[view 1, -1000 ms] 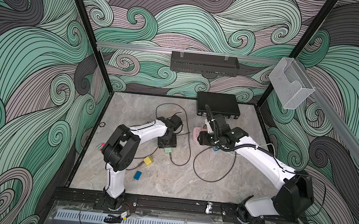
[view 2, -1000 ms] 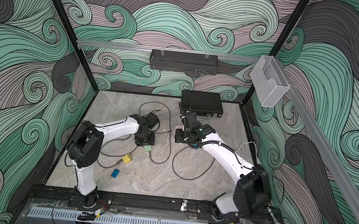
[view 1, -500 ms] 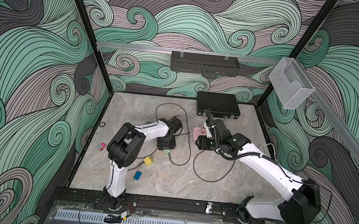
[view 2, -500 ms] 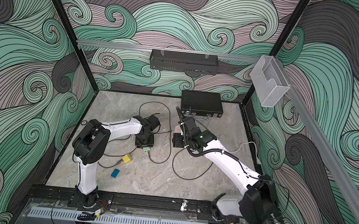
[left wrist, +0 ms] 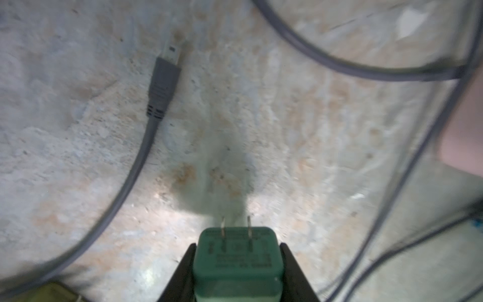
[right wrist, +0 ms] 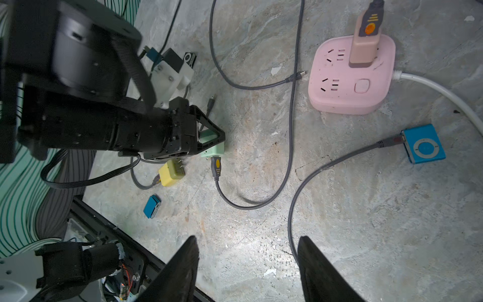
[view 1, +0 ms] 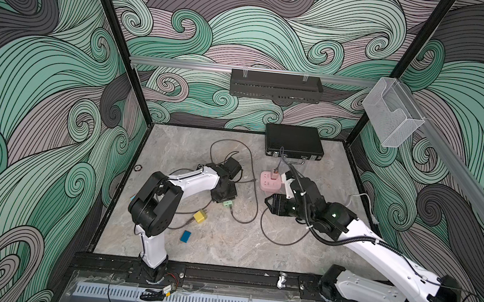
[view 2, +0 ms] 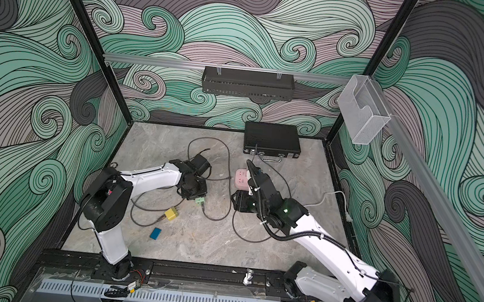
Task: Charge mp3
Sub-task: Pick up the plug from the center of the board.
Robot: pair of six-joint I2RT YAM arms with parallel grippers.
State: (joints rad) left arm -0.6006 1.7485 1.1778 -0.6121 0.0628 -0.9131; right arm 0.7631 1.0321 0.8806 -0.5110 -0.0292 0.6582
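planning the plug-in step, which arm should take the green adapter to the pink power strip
Probably left: the left gripper clasps the green adapter, prongs outward; the right gripper is open and empty.

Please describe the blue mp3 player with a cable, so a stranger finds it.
Find the pink power strip. Beside it lies a square blue mp3 player. Unlike the other blue player, it has a grey cable plugged in.
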